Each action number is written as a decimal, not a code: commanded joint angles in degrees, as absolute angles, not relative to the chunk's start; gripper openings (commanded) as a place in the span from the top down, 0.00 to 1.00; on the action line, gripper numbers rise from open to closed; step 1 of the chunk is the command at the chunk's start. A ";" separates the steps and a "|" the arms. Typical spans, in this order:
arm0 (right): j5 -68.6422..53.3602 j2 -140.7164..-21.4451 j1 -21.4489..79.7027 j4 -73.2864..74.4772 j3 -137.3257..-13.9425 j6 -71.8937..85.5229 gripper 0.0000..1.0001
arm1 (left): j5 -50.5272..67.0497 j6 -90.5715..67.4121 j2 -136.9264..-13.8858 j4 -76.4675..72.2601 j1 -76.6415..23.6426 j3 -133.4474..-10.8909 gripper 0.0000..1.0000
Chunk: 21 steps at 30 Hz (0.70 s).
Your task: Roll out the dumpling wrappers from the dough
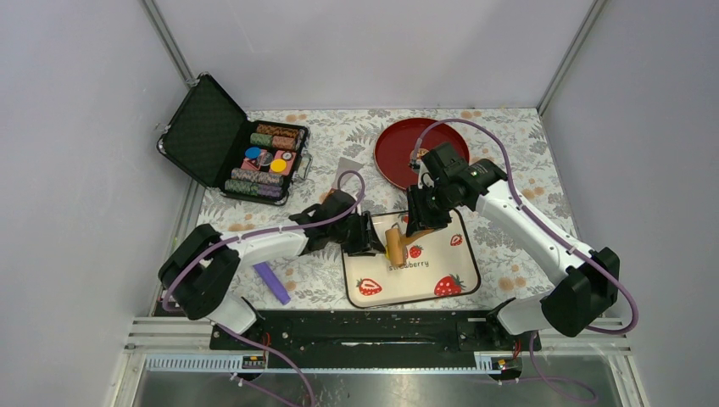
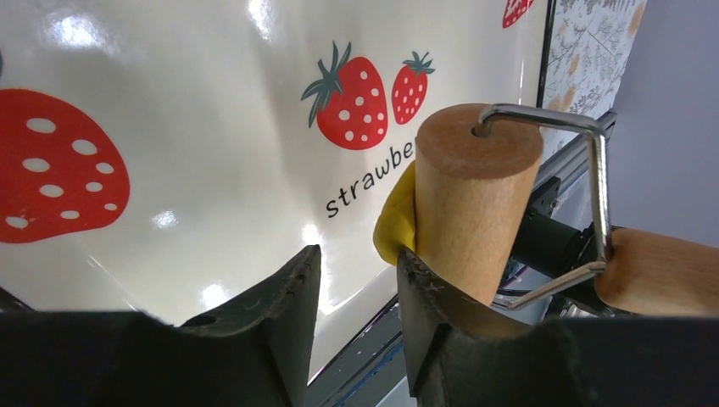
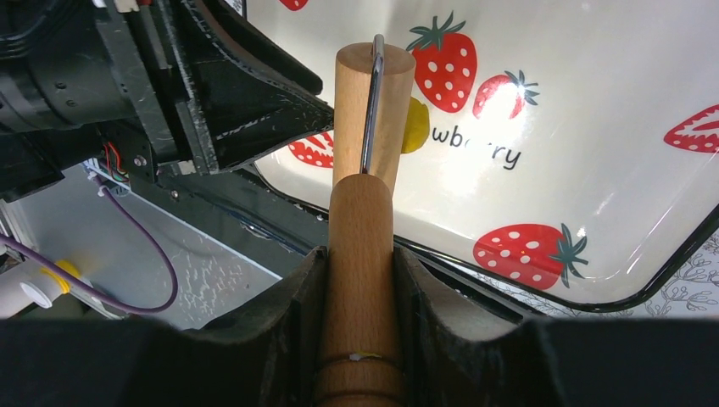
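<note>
- Wood fills the right gripper [image 3: 360, 263]: its two black fingers are clamped on the handle of the wooden roller [image 3: 354, 102], one finger on each side, with the handle running straight out between them.
- From the handle a bent metal wire [image 3: 370, 127] leads to the roller's short drum, which lies over the left part of the strawberry tray [image 3: 593, 127].
- Bright-yellow dough [image 3: 415, 125] peeks out from the side of the drum. It is pressed against the drum on the tray, beside the printed word "strawberry", and the drum hides most of the lump.
- The left gripper [image 2: 356, 280] sits low at the tray's left edge. Its jaws stand a narrow gap apart with nothing between them, and glossy tray shows through the gap.
- One of its fingers [image 2: 432, 314] is just beside the end of the drum; I cannot tell whether it touches the wood.
- In the left wrist view the dough shows as a small curved sliver against the drum, just past the fingertips.
- From above, the two grippers face each other over the tray's upper left part, with the roller between them.
- Beyond the tray, three things lie on the floral tablecloth [image 1: 509, 136]:
  - a red plate [image 1: 398, 153] behind the right arm;
  - an open black case [image 1: 212, 136] of poker chips [image 1: 271, 157] at the far left;
  - a purple block [image 1: 272, 282] near the left arm's base.
</note>
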State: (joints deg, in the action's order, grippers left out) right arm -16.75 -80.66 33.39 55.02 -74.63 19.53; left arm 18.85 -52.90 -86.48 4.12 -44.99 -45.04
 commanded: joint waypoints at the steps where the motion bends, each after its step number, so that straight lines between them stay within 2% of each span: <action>1: -19.25 -79.20 33.05 55.42 -76.82 20.51 1.00 | 19.20 -53.73 -88.09 0.61 -45.58 -47.68 0.62; 14: -19.75 -78.69 33.01 55.38 -76.64 20.82 1.00 | 18.41 -53.94 -90.76 0.26 -45.74 -46.53 0.65; 21: -18.93 -78.92 32.96 55.49 -75.82 20.68 1.00 | 17.79 -54.40 -86.02 0.22 -45.53 -45.86 0.65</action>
State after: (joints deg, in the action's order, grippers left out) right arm -17.23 -80.66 33.36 55.02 -74.63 20.01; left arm 18.76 -53.87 -90.39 2.87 -45.50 -45.30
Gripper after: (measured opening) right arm 0.392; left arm 0.349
